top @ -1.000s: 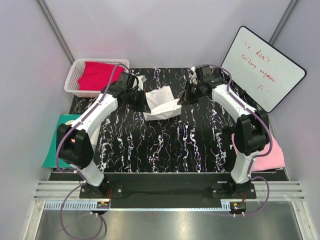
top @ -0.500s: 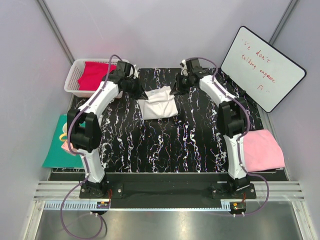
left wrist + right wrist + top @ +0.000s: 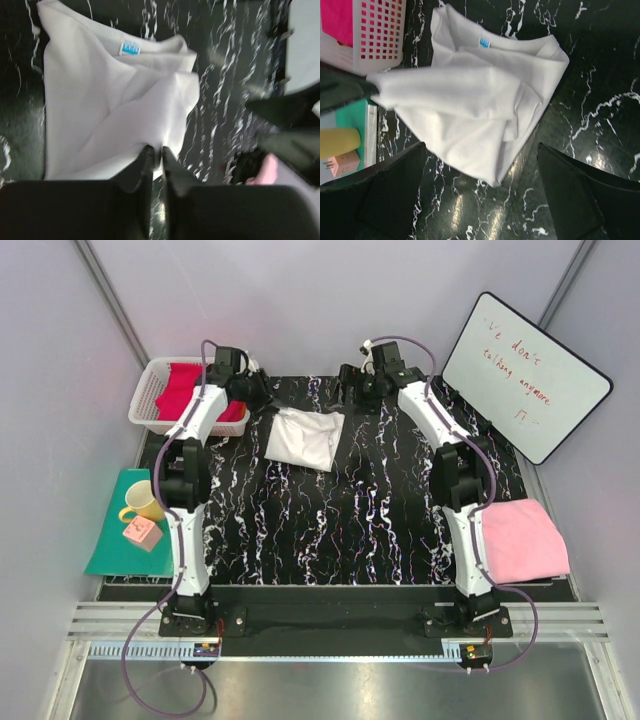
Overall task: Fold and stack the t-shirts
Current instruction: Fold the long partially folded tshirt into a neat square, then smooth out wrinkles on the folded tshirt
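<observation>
The white t-shirt [image 3: 305, 438] lies loosely folded on the black marbled table, its blue neck label [image 3: 129, 48] facing up. My left gripper [image 3: 262, 395] is at the shirt's far left corner, and its jaws [image 3: 156, 152] are pinched on a fold of the white cloth. That corner is pulled up taut in the right wrist view [image 3: 480, 105]. My right gripper [image 3: 480, 150] stands wide open just off the shirt's right edge [image 3: 350, 390], holding nothing. The crimson t-shirt [image 3: 185, 390] lies in the basket. The pink t-shirt [image 3: 520, 540] lies folded at the right.
A white mesh basket [image 3: 150, 405] stands at the back left. A teal mat [image 3: 110, 530] at the left carries a yellow mug [image 3: 143, 500] and a small pink block [image 3: 142, 532]. A whiteboard [image 3: 525, 375] leans at the back right.
Both arms have reached toward the back of the table, and the white shirt has been drawn out flatter. My right gripper has opened and let go of the cloth. The left still pinches it.
</observation>
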Robot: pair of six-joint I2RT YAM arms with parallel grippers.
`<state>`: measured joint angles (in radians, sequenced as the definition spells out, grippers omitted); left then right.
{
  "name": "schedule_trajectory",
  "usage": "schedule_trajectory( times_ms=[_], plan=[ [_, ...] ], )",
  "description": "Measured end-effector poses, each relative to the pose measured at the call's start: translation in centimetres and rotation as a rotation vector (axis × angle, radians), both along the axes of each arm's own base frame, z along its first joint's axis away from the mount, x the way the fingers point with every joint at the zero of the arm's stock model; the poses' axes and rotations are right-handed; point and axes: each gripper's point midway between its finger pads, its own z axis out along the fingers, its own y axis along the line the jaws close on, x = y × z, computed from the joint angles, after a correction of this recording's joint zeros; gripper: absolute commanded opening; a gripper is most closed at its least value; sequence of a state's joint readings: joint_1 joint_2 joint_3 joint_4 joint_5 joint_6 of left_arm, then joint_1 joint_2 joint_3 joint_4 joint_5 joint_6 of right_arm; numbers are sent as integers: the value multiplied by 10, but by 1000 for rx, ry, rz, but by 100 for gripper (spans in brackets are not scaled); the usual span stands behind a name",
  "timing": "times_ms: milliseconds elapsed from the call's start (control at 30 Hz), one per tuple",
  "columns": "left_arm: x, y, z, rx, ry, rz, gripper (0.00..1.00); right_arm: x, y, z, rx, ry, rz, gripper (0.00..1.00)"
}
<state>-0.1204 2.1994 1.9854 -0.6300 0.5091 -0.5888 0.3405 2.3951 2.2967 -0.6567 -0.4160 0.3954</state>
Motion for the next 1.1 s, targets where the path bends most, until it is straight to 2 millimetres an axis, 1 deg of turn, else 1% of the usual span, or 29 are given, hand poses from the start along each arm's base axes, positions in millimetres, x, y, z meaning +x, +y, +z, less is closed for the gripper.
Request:
schedule_trajectory(
  times_ms=[100,133,200,300,367,400,500,567,600,733,833,900,933,1033,1100],
  plan=[
    [23,0,-9,-57,4,-1,99,-16,-10,5,-29,6,-3,100],
    [26,0,-14,-66,7,-5,99,-23,-14,6,-41,11,-5,100],
    [27,-2,-25,-87,35,-12,99,-42,-22,5,-61,33,-7,100],
    [22,-7,-24,-97,32,-39,99,-72,-34,-1,-80,71,-8,100],
    [12,-9,-25,-93,34,-57,99,-86,-39,-8,-87,97,-8,100],
    [2,-9,-25,-89,48,-64,99,-90,-39,-13,-88,112,-6,100],
    [-25,-5,-16,-78,60,-77,99,-92,-38,-24,-88,134,-3,100],
    [-43,-3,-1,-72,44,-87,99,-85,-35,-28,-86,135,1,99],
    [-52,-2,8,-70,29,-91,99,-78,-31,-29,-82,127,3,100],
    [-83,1,47,-68,-53,-114,99,-38,-14,-32,-76,57,27,100],
    [-100,0,66,-86,-93,-140,99,-7,1,-37,-95,-11,56,100],
    [-110,-1,67,-94,-92,-152,99,9,11,-39,-100,-54,70,100],
    [-114,-1,64,-94,-83,-156,99,15,14,-41,-103,-70,72,100],
    [-126,0,48,-92,-37,-163,99,25,22,-47,-99,-88,77,100],
    [-133,1,36,-88,2,-165,99,31,27,-51,-90,-92,77,98]
  ],
)
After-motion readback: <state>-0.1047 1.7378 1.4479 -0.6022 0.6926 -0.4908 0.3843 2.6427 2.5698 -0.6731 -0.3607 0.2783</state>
